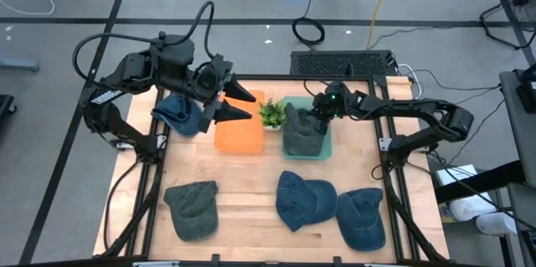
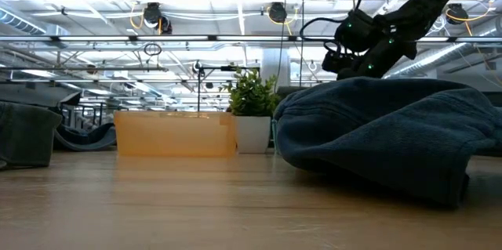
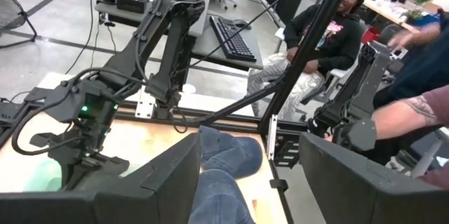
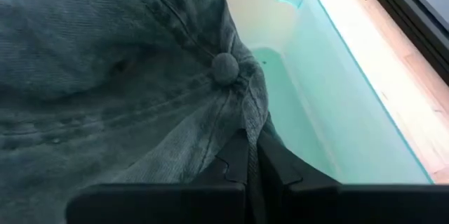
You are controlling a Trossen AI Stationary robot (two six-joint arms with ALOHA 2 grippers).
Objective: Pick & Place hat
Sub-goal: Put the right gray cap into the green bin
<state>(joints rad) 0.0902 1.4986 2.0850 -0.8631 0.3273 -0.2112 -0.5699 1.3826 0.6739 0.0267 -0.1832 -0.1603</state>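
A grey-green denim cap [image 1: 303,131] sits in the teal bin [image 1: 327,151], and my right gripper [image 1: 316,115] is shut on its crown. In the right wrist view the cap [image 4: 105,76] fills the left half of the picture, with the bin at right. My left gripper [image 1: 241,104] hovers open over the orange bin [image 1: 239,133], holding nothing. A blue cap [image 1: 178,113] lies under the left arm. Three more caps rest on the table's near half: grey-green [image 1: 193,208], blue [image 1: 305,200] and blue [image 1: 363,217]. My right gripper pinches a fold of the cap's crown cloth just beside the top button [image 4: 226,67], between its two shut fingers [image 4: 242,157]. The cap hangs spread below the fingers over the teal bin. Whether its lower part lies on the bin's floor, I cannot tell.
A small potted plant [image 1: 270,115] stands between the two bins. In the low view a blue cap [image 2: 384,132] blocks the right half of the view, and the orange bin [image 2: 172,134] shows left of the plant [image 2: 251,113]. A keyboard [image 1: 343,63] and a seated person [image 3: 330,27] are beyond the right edge.
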